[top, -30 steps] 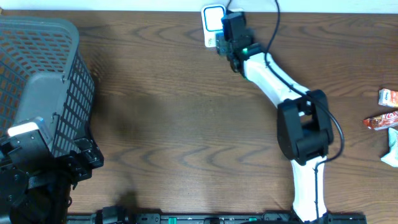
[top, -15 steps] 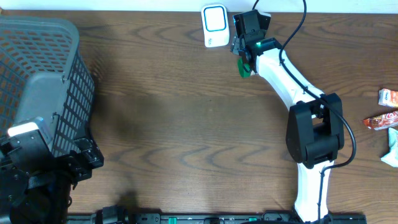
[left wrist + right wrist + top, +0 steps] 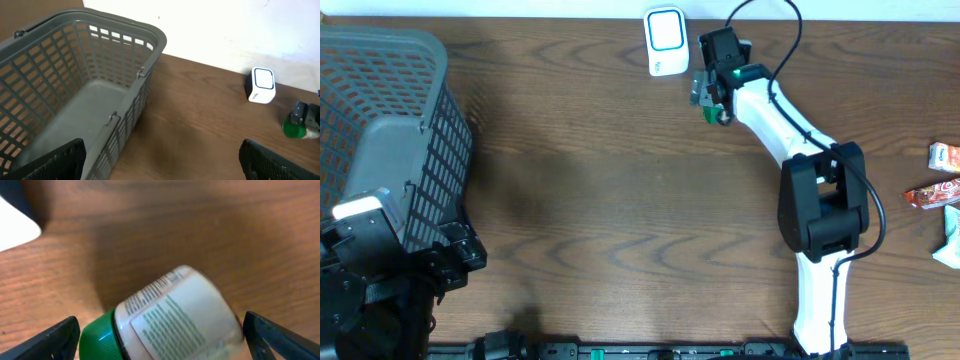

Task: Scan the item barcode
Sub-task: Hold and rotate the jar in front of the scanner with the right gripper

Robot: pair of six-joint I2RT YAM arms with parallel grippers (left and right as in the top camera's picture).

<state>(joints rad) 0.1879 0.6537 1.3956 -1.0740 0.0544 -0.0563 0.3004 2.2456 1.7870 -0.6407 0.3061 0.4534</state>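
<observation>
A grey plastic basket (image 3: pixel 380 120) fills the 9 o'clock side of the wooden counter (image 3: pixel 600 200), its mesh walls upright and its floor bare in the left wrist view. The left tool (image 3: pixel 161 160) hangs at the basket's 5 o'clock corner with its jaws spread wide. Its two dark fingers (image 3: pixel 55 160) show only at the lower corners of its own camera's picture, and nothing lies between them.

At the counter's 12 o'clock edge, against the white wall, stands the white scanner (image 3: pixel 666 40), its blue-rimmed window facing out over the counter.

Just beside the scanner, at its 4 o'clock, is the item: a white bottle (image 3: pixel 713 110) with a green cap. It lies on its side, near the scanner but not touching it. The right tool (image 3: pixel 712 95) is over the bottle, at the end of the white right arm (image 3: pixel 770 110), which reaches up from the counter's 6 o'clock edge.

Seen from the right wrist, the tool's jaws stand wide, one to either side of the blurred bottle. The cap points to 8 o'clock and the printed label faces the lens. It is too blurred to show a barcode. A white corner of the scanner sits at 10 o'clock.

Wrapped packets (image 3: pixel 945 155) lie well apart at the 3 o'clock edge.
</observation>
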